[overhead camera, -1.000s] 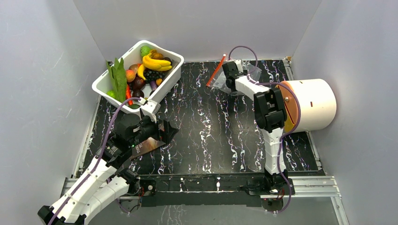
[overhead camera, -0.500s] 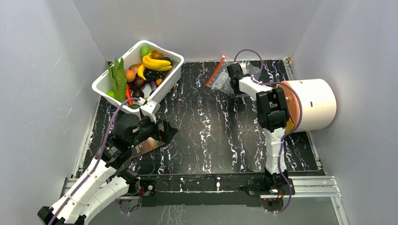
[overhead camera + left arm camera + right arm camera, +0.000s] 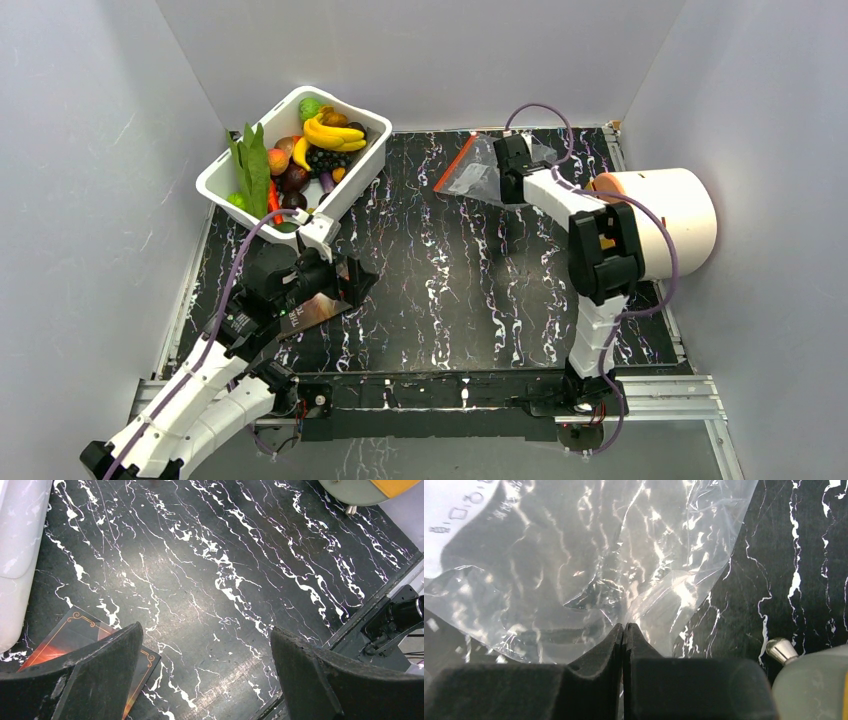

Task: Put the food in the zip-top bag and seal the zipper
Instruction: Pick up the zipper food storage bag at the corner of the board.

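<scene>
Tub: a white rectangular plastic tub stands at the bench's back left corner.
Food: small colourful plastic toy produce fills the tub, with a yellow banana bunch on top and a long green leafy vegetable standing up at its left end.
My left end effector: released, fingers spread wide, holding nothing, hanging above the black white-veined bench just in front of the tub.
Booklet: a dark booklet with an orange picture lies flat under my left finger.
Bag: the thin transparent crinkly zip-top bag is at the back of the bench, right of the tub, with no food in it.
Zipper: the narrow red-orange strip runs along the bag's left edge.
My right end effector: clenched, fingertips pinching a fold of the bag's film.
Drum: a white cylinder lies on its side at far right.
</scene>
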You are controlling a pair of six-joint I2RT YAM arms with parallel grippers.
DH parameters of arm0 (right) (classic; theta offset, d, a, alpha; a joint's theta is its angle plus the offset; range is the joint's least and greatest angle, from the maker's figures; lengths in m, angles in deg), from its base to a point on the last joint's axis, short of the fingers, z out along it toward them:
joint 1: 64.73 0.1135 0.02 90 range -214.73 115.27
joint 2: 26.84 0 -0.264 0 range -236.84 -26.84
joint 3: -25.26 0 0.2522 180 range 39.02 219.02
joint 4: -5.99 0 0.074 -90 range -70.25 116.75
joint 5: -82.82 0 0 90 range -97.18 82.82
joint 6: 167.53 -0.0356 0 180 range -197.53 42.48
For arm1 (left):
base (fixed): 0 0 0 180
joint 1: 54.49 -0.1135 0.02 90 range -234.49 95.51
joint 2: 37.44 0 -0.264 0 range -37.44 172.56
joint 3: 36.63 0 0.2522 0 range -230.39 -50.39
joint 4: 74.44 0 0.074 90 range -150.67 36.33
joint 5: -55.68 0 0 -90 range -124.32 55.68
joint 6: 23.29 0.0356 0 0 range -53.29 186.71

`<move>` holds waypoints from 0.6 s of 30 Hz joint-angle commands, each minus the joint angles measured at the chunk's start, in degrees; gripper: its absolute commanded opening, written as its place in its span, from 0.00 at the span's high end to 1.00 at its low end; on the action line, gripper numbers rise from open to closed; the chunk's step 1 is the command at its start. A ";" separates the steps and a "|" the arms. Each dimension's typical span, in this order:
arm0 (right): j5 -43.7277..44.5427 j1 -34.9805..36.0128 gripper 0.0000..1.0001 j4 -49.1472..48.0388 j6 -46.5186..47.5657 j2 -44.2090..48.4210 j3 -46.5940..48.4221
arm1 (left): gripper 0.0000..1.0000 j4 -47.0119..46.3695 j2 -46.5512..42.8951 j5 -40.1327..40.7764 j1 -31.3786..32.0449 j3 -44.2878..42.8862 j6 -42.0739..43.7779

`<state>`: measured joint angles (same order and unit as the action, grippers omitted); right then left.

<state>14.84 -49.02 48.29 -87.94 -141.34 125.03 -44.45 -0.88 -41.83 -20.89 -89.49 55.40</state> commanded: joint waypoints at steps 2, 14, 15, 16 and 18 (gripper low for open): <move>-7.50 2.03 1.00 -3.39 0.35 9.03 -4.44 | 0.02 -1.67 -0.08 0.28 0.20 1.24 1.05; -19.10 7.61 1.00 -1.40 -1.22 24.07 -14.30 | 0.07 -11.09 -3.22 -5.36 0.23 7.84 6.51; -20.12 7.78 1.00 -1.19 -1.63 25.25 -14.87 | 0.07 -12.47 -3.20 -6.01 0.23 8.30 6.94; -21.19 7.81 1.00 -1.20 -2.18 26.49 -15.41 | 0.08 -13.29 -2.87 -7.23 0.24 8.37 8.12; -23.19 7.85 1.00 -0.69 -3.55 28.55 -16.04 | 0.09 -13.58 -1.56 -9.18 0.23 7.47 11.57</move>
<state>-3.21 -41.20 48.83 -88.90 -118.30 109.69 -52.38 -3.13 -46.05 -20.89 -81.33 61.19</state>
